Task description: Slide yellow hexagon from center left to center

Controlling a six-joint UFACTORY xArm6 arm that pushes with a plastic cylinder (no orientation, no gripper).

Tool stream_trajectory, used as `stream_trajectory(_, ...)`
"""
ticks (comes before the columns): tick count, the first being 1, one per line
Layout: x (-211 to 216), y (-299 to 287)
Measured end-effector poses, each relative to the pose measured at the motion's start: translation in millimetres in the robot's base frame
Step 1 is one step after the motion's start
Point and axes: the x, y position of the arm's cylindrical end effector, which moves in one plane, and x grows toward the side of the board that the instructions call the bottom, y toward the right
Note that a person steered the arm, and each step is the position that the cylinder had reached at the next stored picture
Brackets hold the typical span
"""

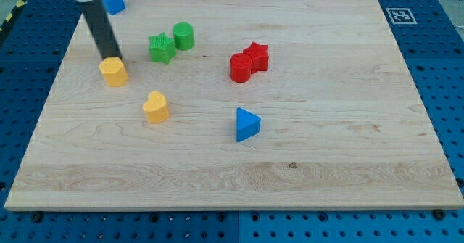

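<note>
Resting my tip [114, 57] at the upper edge of the yellow hexagon [113, 71], I seem to touch it from the view's top, slightly to its left side. I have no jaws to open or close, so I hold nothing; the rod can only shove. The yellow hexagon sits at the board's centre left, and the centre of the wooden board [326, 163] lies off to the view's right and a little toward the bottom. That is the relation that matters: to drive the block that way I judge my tip should stand on its left face, not above it, or the push will send it down the view instead.

Along the way, the yellow heart [155, 106] lies near, to the lower right of the hexagon, and could be clipped. The green star [162, 48] and green cylinder [183, 36] stand above the path; the two red blocks [249, 62] touch each other near the centre, with the blue triangle [246, 124] below them. A blue block [112, 0] sits at the top left. No containers are present.
</note>
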Motion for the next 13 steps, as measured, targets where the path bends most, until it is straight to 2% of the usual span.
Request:
stream_trajectory(3, 10.8, -12.0)
stream_trajectory(5, 36.3, -7.8)
stream_trajectory(7, 1.7, -10.8)
stream_trajectory(8, 5.4, 12.2)
stream_trajectory(9, 25.4, 46.7)
stream_trajectory(10, 50.1, 54.9)
stream_trajectory(13, 61.3, -1.2)
